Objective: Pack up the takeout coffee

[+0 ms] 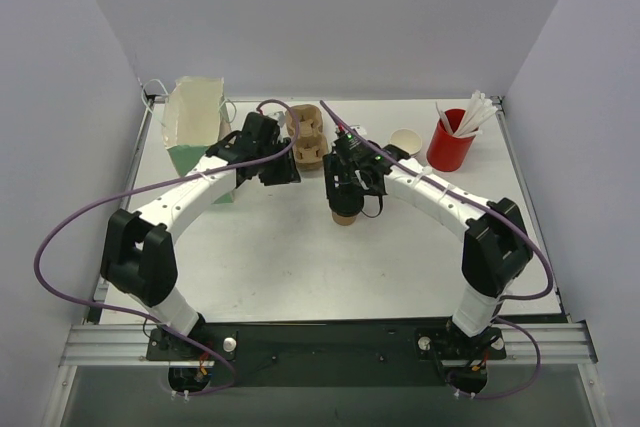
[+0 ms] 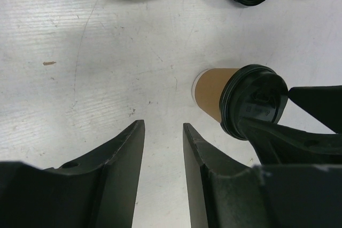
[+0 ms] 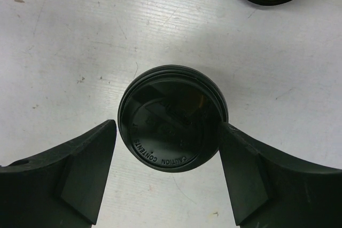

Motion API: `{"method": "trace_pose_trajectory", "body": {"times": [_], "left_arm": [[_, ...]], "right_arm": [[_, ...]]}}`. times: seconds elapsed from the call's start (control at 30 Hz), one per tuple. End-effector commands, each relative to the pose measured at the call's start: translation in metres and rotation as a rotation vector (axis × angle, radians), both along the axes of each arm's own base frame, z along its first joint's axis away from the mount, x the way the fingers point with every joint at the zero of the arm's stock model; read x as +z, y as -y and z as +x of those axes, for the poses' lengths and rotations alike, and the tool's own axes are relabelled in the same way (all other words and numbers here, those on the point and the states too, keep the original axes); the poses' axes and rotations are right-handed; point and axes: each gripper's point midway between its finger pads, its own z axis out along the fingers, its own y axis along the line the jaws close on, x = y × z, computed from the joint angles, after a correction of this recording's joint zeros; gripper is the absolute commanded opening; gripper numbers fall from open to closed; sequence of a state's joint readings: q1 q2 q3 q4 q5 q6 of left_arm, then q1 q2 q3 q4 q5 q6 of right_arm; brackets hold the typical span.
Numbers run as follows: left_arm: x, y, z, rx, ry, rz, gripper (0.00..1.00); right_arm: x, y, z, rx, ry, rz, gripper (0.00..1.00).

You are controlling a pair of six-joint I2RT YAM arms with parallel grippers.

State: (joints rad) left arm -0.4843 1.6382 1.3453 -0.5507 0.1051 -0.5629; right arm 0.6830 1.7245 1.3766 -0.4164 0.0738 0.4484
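1. Left tool [image 2: 163, 129]: jaws narrowly parted, nothing between them, above the bare counter [image 1: 300, 257].
2. Takeout coffee [image 2: 240, 100]: upright near the counter's middle, black lid on.
3. Right tool [image 3: 166, 132]: jaws wide, straddling the lid, one finger clear of it.

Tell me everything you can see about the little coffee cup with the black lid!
The takeout coffee is a small brown paper cup with a round, shiny black plastic lid that has raised "CAUTION" lettering. It stands upright on the white table, lid on. The right gripper hangs open around the lid: one finger is clear, the other very close, and contact is hard to tell.
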Motion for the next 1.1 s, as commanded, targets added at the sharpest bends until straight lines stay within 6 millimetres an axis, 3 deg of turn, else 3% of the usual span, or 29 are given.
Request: {"method": "trace_pose_trajectory", "body": {"times": [0.0,1.07], "left_arm": [[0.015,-0.003,-0.001,-0.012,0.043,-0.024,0.45],[0.007,0.001,-0.004,-0.027,0.025,-0.047,0.45]], "right_arm": [[0.009,0.006,0.002,-0.002,0.026,-0.085,0.72],[-0.007,0.0,-0.002,0.035,-0.004,-0.155,0.75]]}}
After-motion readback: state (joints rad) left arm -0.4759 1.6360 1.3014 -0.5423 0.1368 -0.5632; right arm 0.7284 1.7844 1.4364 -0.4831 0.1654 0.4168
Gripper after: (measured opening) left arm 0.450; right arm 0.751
